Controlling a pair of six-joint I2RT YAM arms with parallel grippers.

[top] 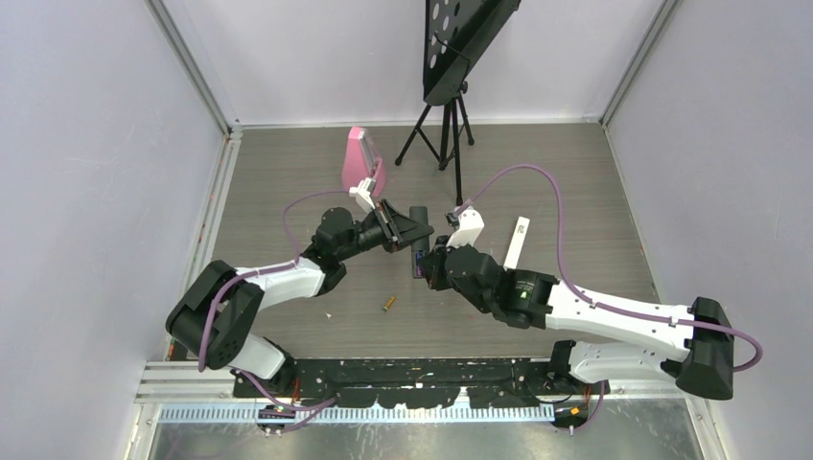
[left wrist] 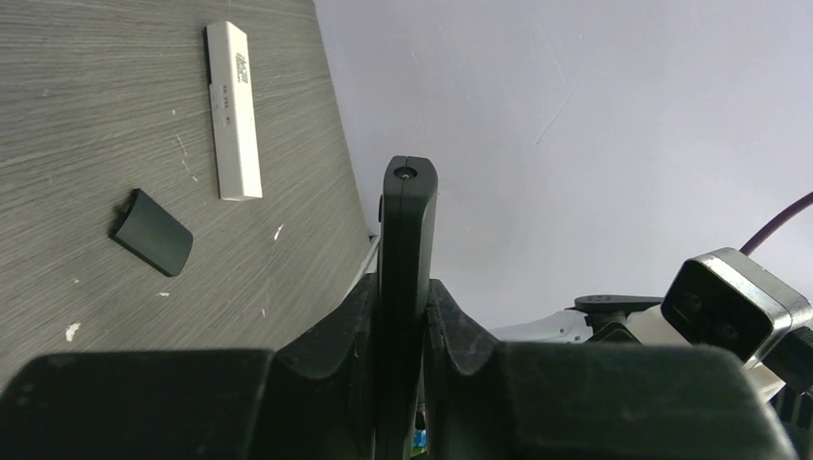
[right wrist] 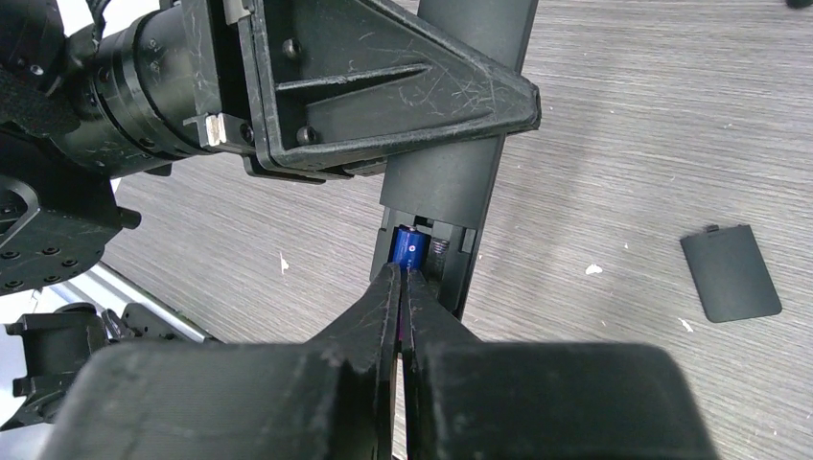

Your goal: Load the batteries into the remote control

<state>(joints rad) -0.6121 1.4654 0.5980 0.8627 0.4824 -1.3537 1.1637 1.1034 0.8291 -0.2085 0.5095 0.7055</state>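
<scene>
My left gripper [top: 412,235] is shut on the black remote control [top: 419,216] and holds it above the table. In the left wrist view the remote [left wrist: 407,220] stands edge-on between the fingers [left wrist: 345,331]. In the right wrist view its open battery bay faces up, with a blue battery [right wrist: 407,247] lying in it. My right gripper [right wrist: 400,275] is shut, its tips touching the near end of that battery. A gold battery [top: 388,304] lies on the table in front. The black back cover [right wrist: 731,271] lies flat on the table.
A white bar-shaped box [top: 518,241] lies right of the grippers, also in the left wrist view [left wrist: 234,110]. A pink object [top: 362,158] and a black tripod [top: 446,125] stand at the back. Grey walls enclose the table on three sides.
</scene>
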